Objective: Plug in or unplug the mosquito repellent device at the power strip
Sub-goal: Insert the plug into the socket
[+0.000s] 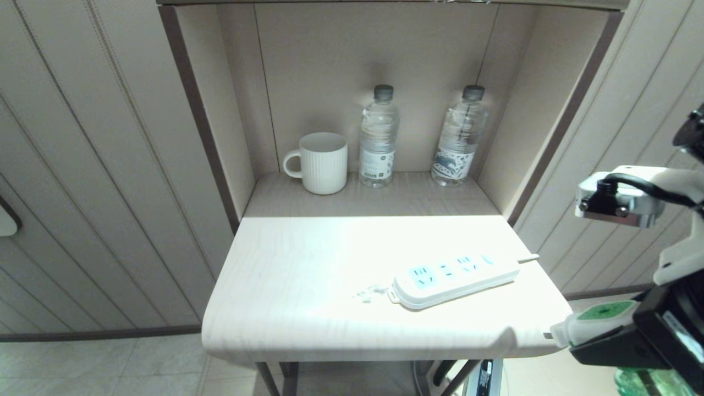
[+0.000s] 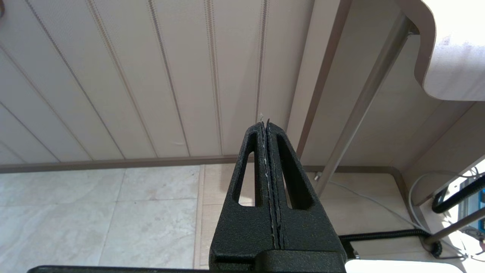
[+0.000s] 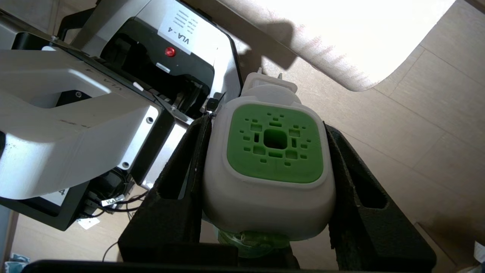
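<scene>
Right gripper (image 3: 267, 167): clamped on the mosquito repellent device (image 3: 269, 167), one black finger against each white flank, the green vented face turned to the wrist camera.
Device position: off the bench (image 1: 308, 308), just beyond its front right corner and a little below the top; prongs point toward the bench edge, the green bottle hangs under the gripper.
Power strip (image 1: 454, 278): flat near the bench's front right corner, lying askew, cord leaving toward the right edge; all three socket faces bare.
Left gripper (image 2: 267, 178): fingers pressed together on nothing, parked low beside the bench leg.
Step in hand: likely bringing the plug up to a socket.
Doing it well: lift clear of the bench lip first, turn the prongs to face straight down, line them up with the slots, then press squarely; the strip is loose and may slide or tip under a slanted push.
Rear shelf: mug (image 1: 322, 162) and two water bottles (image 1: 378, 137), well apart from the work.
</scene>
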You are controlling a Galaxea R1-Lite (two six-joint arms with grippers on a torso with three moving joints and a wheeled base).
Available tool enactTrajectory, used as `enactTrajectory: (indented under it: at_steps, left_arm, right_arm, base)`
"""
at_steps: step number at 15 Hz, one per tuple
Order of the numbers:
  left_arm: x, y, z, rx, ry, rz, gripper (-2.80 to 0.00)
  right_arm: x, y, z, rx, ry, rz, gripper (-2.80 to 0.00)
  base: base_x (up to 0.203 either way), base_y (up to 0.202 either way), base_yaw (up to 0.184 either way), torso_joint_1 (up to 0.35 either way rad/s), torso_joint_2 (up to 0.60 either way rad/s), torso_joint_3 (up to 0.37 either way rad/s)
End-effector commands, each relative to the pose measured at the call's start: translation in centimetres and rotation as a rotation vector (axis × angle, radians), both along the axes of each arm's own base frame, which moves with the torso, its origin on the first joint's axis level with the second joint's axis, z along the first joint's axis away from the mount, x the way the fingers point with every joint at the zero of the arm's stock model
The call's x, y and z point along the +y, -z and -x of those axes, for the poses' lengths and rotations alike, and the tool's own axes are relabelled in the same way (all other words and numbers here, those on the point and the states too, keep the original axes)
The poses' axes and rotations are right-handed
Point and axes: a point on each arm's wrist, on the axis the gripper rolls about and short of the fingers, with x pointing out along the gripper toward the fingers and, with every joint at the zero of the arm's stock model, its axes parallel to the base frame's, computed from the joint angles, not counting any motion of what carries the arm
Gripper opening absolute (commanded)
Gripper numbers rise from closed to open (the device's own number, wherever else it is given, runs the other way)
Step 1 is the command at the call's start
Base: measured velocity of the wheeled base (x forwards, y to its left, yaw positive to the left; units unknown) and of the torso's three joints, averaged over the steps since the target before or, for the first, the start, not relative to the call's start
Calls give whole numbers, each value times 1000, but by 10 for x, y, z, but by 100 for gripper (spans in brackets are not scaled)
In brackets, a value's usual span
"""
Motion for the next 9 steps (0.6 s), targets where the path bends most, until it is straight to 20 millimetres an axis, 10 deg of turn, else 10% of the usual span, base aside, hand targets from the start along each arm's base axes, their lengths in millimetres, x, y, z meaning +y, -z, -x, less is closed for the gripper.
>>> enactTrajectory:
  at_steps: [1,9]
  left_arm:
    - [0,0,0,0,0,0,-280]
    - [0,0,0,1,-1,0,-280]
  right_arm:
    - [-1,2,1,7,1,7,-280]
    - [0,4,0,-12,7,16,-280]
  base:
    - [0,0,0,0,0,0]
    - [0,0,0,120,-299,-174]
